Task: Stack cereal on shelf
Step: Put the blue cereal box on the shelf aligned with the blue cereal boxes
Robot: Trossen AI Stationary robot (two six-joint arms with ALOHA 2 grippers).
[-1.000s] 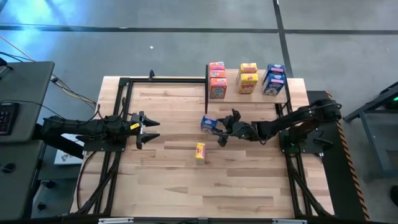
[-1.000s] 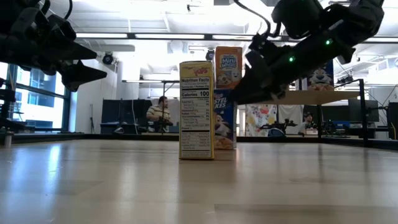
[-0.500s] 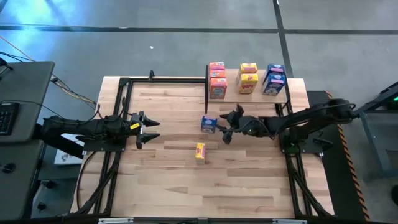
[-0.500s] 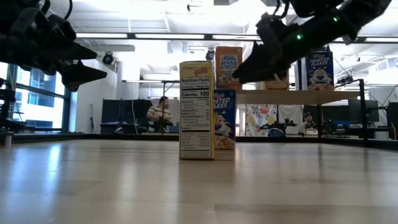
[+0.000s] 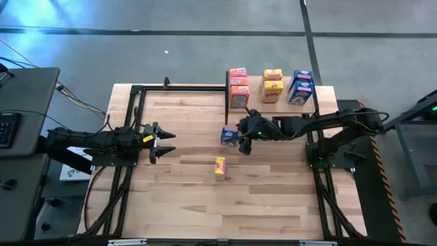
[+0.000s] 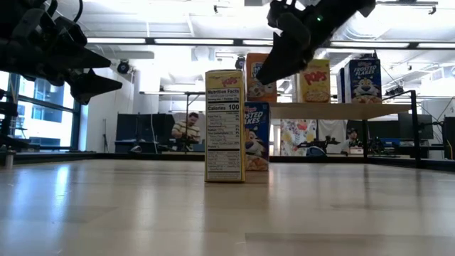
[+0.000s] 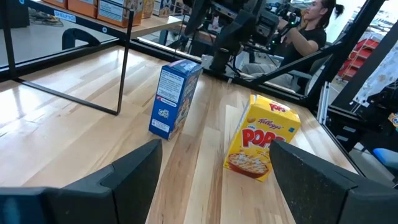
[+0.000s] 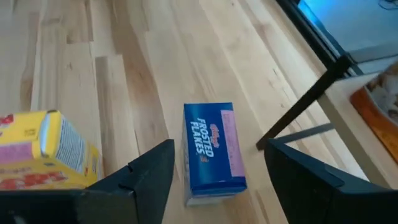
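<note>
From above, the right gripper (image 5: 243, 140) hovers just beside a blue cereal box (image 5: 229, 136) standing on the wooden counter (image 5: 184, 191) in front of the shelf (image 5: 280, 102), its jaws spread wide and holding nothing. A yellow cereal box (image 5: 219, 167) stands alone nearer the counter's middle. Seven boxes sit on the shelf: orange-pink at one end, yellow in the middle, blue at the other end. The left gripper (image 5: 162, 143) waits well apart over the counter's left side, jaws wide.

At counter height, the yellow box (image 6: 225, 125) stands upright in front of the blue one (image 6: 257, 136), with the right gripper (image 6: 281, 53) raised above them.

The left wrist camera shows both loose boxes upright near each other, the blue one (image 7: 175, 98) near a black shelf post (image 7: 124, 59); a person (image 7: 308, 37) sits beyond the counter.

The right wrist camera looks down on the blue box (image 8: 213, 151) between its own open fingers (image 8: 146, 177).
</note>
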